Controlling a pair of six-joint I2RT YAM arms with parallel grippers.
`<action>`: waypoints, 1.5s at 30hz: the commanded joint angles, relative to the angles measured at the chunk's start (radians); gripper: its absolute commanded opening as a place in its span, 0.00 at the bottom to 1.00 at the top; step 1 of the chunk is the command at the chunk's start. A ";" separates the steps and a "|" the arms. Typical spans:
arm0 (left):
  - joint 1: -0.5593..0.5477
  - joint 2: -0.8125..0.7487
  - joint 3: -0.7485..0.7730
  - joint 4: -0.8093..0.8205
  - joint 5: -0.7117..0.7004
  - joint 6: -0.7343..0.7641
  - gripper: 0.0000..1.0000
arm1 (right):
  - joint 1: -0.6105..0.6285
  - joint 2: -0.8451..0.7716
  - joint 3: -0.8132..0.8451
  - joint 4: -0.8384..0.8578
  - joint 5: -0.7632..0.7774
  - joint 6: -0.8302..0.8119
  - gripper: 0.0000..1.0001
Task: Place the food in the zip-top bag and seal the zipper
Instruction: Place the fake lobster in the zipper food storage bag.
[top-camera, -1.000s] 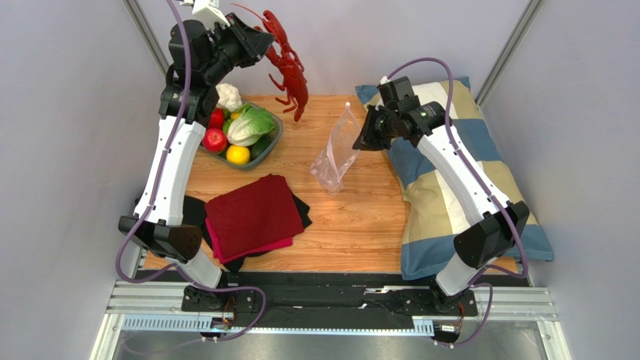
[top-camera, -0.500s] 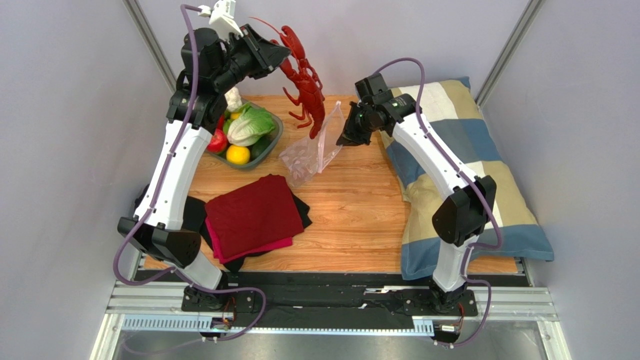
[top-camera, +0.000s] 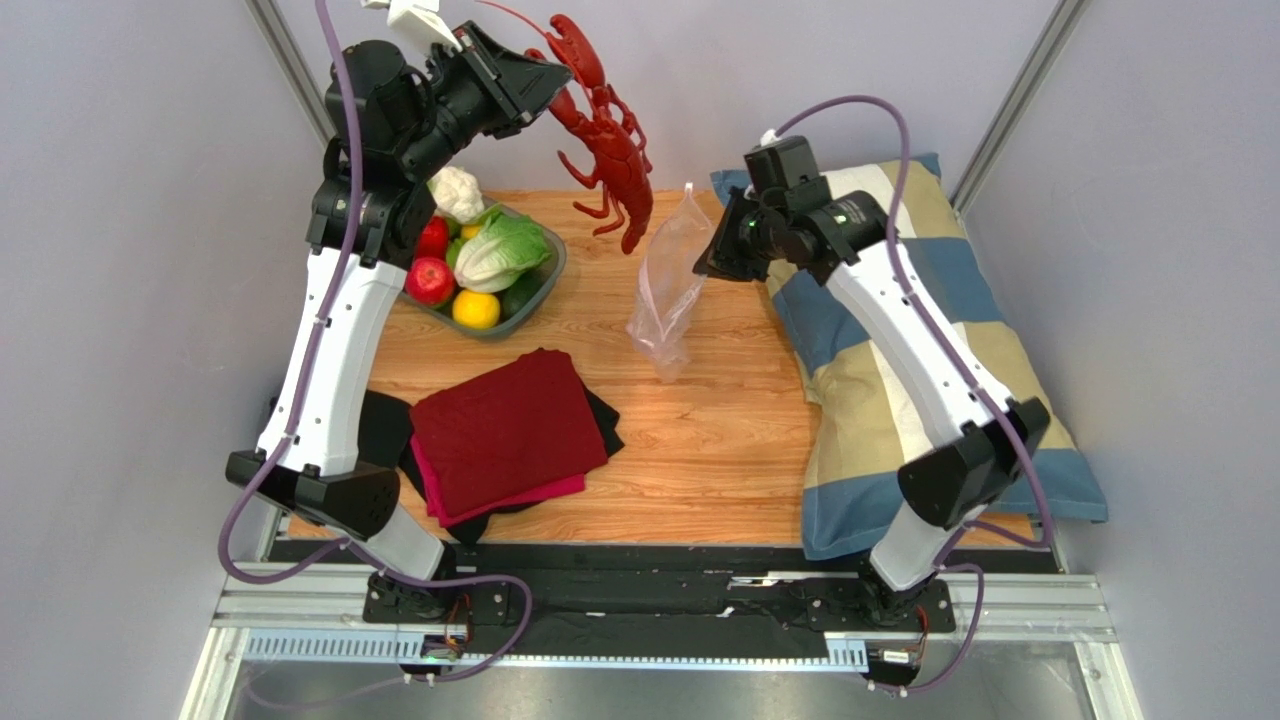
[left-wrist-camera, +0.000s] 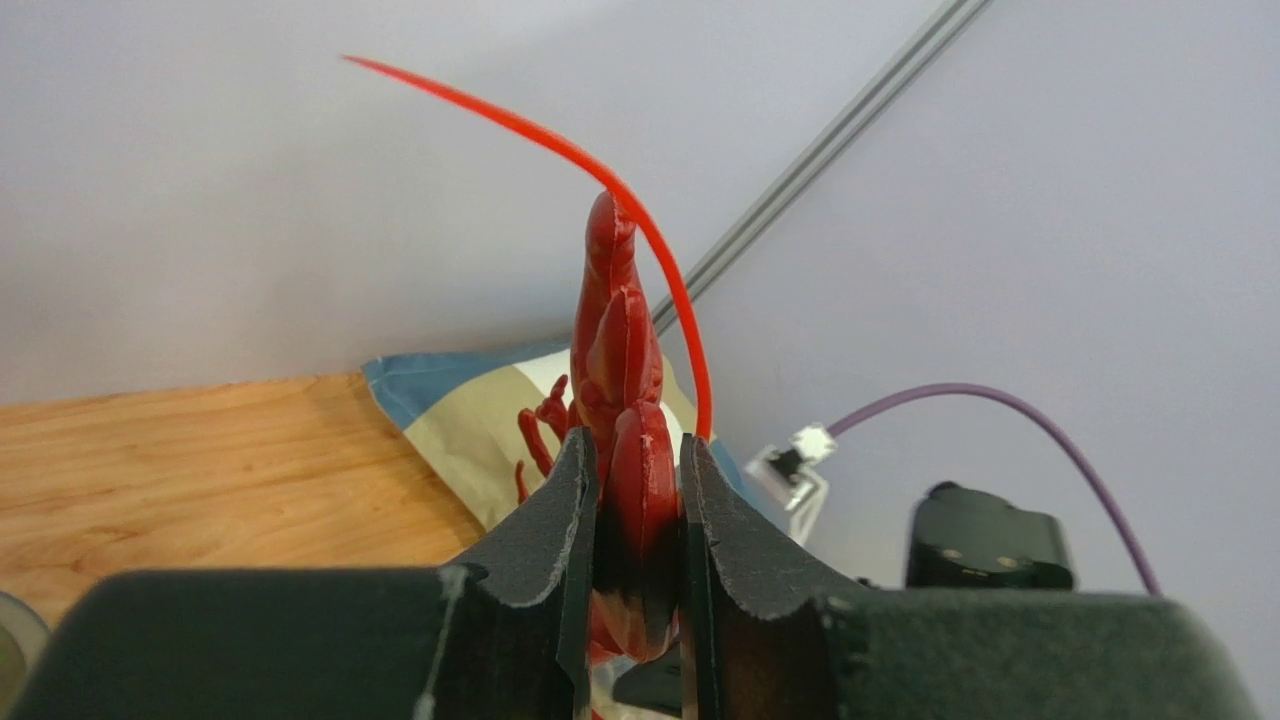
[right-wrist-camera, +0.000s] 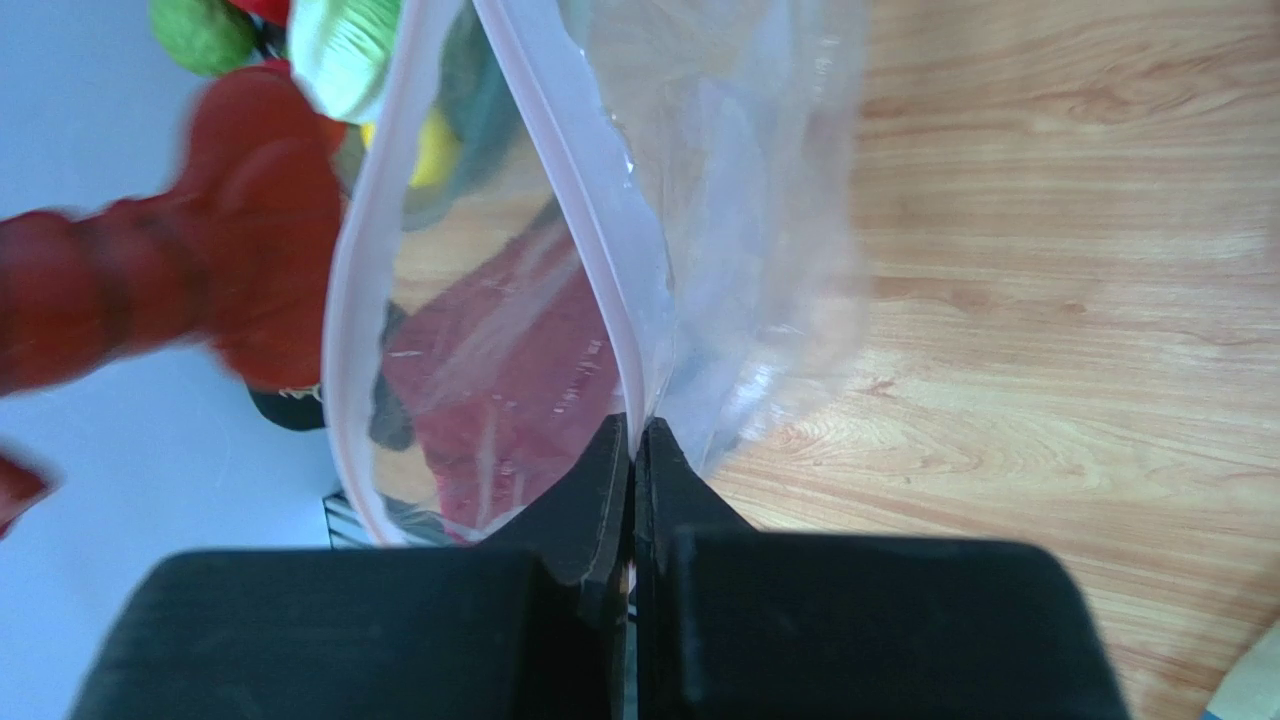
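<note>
My left gripper (top-camera: 544, 93) is shut on the head end of the long red lobster (top-camera: 609, 147) and holds it high above the back of the table, tail hanging down. In the left wrist view the lobster (left-wrist-camera: 619, 345) sits pinched between my fingers (left-wrist-camera: 559, 518). My right gripper (top-camera: 703, 266) is shut on one lip of the clear zip-top bag (top-camera: 669, 293), which hangs open just right of the lobster's tail, its bottom above the wood. In the right wrist view the zipper (right-wrist-camera: 579, 225) runs up from my gripper (right-wrist-camera: 633, 438), mouth gaping, lobster (right-wrist-camera: 181, 293) blurred beside it.
A grey tray (top-camera: 552, 270) at the back left holds a round red fruit (top-camera: 430, 279), a yellow fruit (top-camera: 476, 309), lettuce (top-camera: 504, 248) and cauliflower (top-camera: 455, 192). A folded dark-red cloth (top-camera: 504, 428) lies front left. A checked pillow (top-camera: 917, 360) lies along the right side.
The right arm swung the bag left under the lobster, then back right and more upright. The left arm moved right with the lobster, then lifted it a little.
</note>
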 joint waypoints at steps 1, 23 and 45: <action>-0.009 -0.035 0.047 0.045 0.031 -0.056 0.00 | 0.011 -0.133 -0.051 -0.014 0.145 -0.014 0.00; -0.171 -0.014 -0.107 0.110 0.023 -0.118 0.00 | 0.008 -0.028 -0.067 0.061 0.099 -0.005 0.00; -0.236 -0.001 -0.202 0.094 -0.245 0.121 0.00 | -0.083 -0.014 -0.122 0.276 -0.449 0.253 0.00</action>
